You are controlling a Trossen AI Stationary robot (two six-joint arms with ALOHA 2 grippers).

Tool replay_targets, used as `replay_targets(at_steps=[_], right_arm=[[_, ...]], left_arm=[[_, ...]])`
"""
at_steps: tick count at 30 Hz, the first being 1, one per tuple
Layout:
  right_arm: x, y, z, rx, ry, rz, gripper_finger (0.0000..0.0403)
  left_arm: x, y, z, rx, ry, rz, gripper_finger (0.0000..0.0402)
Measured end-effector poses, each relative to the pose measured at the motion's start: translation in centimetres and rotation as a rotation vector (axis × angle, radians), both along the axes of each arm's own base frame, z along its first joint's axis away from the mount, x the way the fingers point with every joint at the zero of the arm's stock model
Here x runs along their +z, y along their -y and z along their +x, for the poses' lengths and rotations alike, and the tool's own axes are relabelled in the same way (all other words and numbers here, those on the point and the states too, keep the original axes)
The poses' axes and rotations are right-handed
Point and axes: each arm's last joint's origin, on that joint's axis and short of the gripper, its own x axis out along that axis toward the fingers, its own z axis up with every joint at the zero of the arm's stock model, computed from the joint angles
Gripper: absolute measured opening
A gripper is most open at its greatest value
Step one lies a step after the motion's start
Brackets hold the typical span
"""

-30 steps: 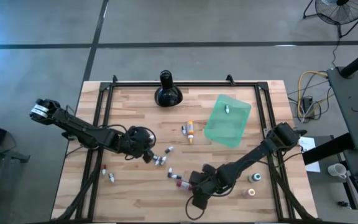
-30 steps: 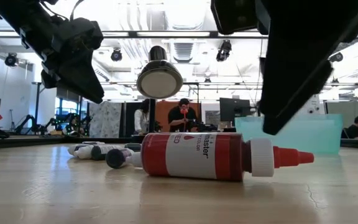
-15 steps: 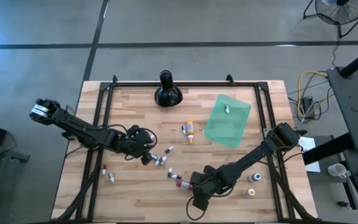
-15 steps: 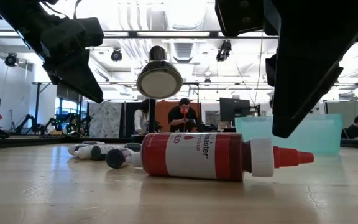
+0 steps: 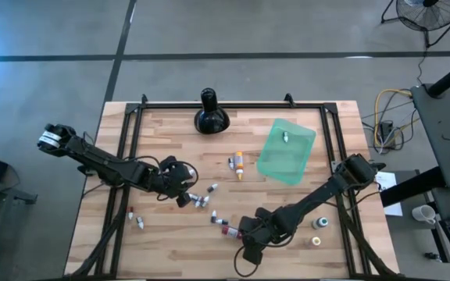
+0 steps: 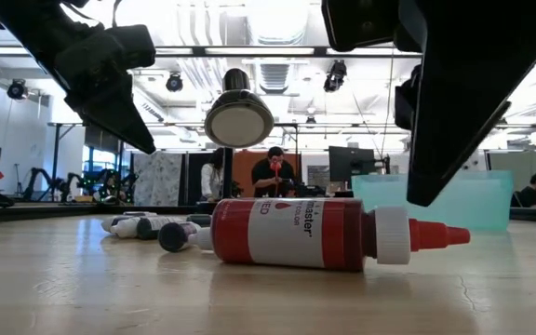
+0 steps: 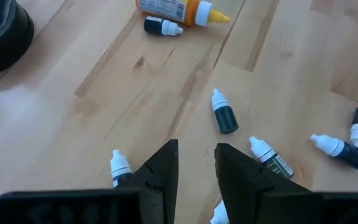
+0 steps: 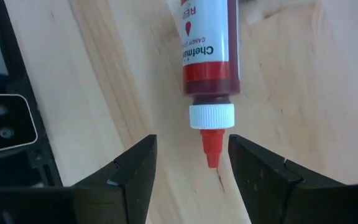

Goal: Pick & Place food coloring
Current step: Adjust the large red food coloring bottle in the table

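1. Looking at the last second, the left arm shifted slightly over the cluster of small vials [image 5: 203,200] mid-worktop, and its end effector [image 7: 196,163] hangs there with fingers a narrow gap apart, nothing between them. No grab yet.
2. Right end effector [image 8: 191,160] went from hovering a bit off to sitting lined up over the red bottle [image 8: 205,53], which lies on its side on the worktop [image 5: 162,234] near the front edge. Fingers are spread wide either side of the red nozzle tip, not touching it, so released, not holding.
3. Nothing among the bottles moved: orange bottle [image 5: 239,164] is still mid-worktop, one tiny vial [image 5: 285,136] sits on the green sheet [image 5: 287,156], two more near the left front.
4. My read: right arm just finished lining up, so the descend-and-close on the red bottle looks like the next bit. Pretty much all the picking is still ahead.
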Motion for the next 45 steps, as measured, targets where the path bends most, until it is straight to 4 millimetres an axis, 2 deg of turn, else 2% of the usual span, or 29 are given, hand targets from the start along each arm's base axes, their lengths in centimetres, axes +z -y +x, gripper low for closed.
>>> replay_targets(at_steps=[7,17,27,33,38,45], right_arm=[[-1.2,0.2,0.4,0.117,0.035,-0.143,0.0194],[-1.3,0.2,0.7,0.108,0.069,-0.120,0.0194],[-3.4,-0.1,1.1,0.075,0.037,-0.113,0.0194],[-3.5,-0.1,1.1,0.056,0.035,-0.108,0.0191],[-3.5,0.0,1.1,0.055,0.033,-0.112,0.0166],[-3.4,0.8,1.5,-0.002,0.002,-0.055,0.0108]], left_arm=[[0.0,-0.3,0.1,0.036,0.011,0.004,0.0080],[0.1,-0.5,0.1,0.085,0.029,0.041,0.0080],[0.1,-0.6,0.1,0.094,0.031,0.049,0.0080],[0.1,-0.6,0.1,0.094,0.031,0.049,0.0080],[0.1,-0.6,0.1,0.094,0.032,0.048,0.0080],[0.1,-0.6,0.1,0.094,0.032,0.047,0.0080]])
